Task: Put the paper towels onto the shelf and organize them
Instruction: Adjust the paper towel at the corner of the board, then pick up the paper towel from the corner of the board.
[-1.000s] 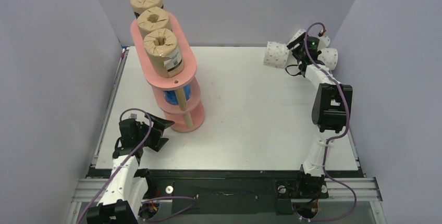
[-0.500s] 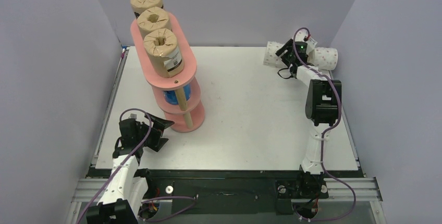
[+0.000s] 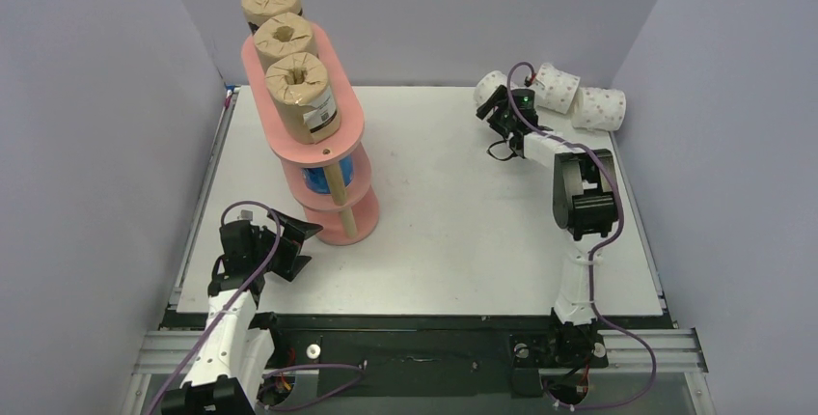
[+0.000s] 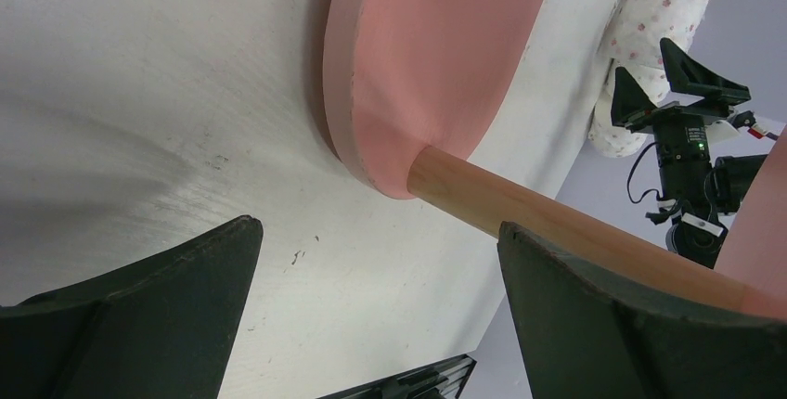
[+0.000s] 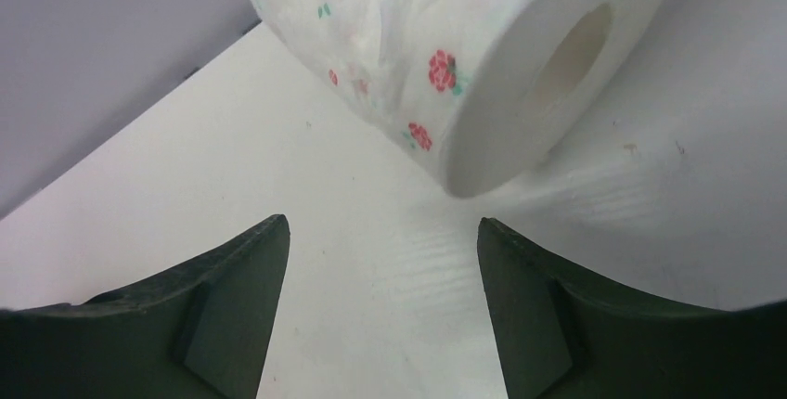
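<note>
the right gripper (image 5: 380, 237) has its two dark fingers (image 5: 232, 278) spread well apart, and nothing sits between them. just past the fingertips lies a white plastic-wrapped paper towel roll printed with small pink flowers (image 5: 436, 56). it is on its side on the white table (image 3: 453, 232), hollow end facing the gripper; i can't tell whether they touch. further back, toward the far right corner, a second flowered roll (image 3: 557, 87) and a third flowered roll (image 3: 600, 108) lie side by side, so that makes three of that kind, all on the table.

across on the left stands the tall salmon-pink three-tier shelf with wooden posts (image 3: 349, 130). three brown wrapped rolls with black print stand upright in a row on its top board: the near brown roll (image 3: 304, 96), the middle brown roll (image 3: 284, 41), the far brown roll (image 3: 270, 0). a patch of blue wrapping (image 3: 316, 180) shows on the tier beneath, too hidden to count.

the left gripper (image 4: 376, 232) hangs low near the shelf's bottom board, jaws as wide as they go, holding nothing.
</note>
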Robot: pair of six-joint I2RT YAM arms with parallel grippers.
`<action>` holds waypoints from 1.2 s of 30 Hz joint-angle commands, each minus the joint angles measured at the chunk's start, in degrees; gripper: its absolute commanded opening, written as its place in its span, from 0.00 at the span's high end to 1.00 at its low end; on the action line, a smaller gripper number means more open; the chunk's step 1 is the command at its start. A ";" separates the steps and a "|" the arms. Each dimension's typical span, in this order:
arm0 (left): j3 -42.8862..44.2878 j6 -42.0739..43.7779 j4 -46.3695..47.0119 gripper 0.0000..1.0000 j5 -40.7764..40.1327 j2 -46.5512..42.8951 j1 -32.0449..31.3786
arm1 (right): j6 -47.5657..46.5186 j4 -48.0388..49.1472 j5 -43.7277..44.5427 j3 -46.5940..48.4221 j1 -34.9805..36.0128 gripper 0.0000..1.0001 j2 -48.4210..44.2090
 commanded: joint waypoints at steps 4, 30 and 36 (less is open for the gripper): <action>0.20 0.99 -0.34 0.00 0.80 -1.32 0.14 | 0.65 6.22 6.77 -8.01 -0.75 0.29 -10.92; 0.72 1.05 0.11 0.00 -0.99 0.12 0.65 | 1.86 2.78 4.92 4.94 -2.33 0.26 0.76; 0.73 1.21 0.66 0.00 -1.13 0.70 0.65 | 3.16 4.17 4.52 5.00 -2.33 0.24 1.93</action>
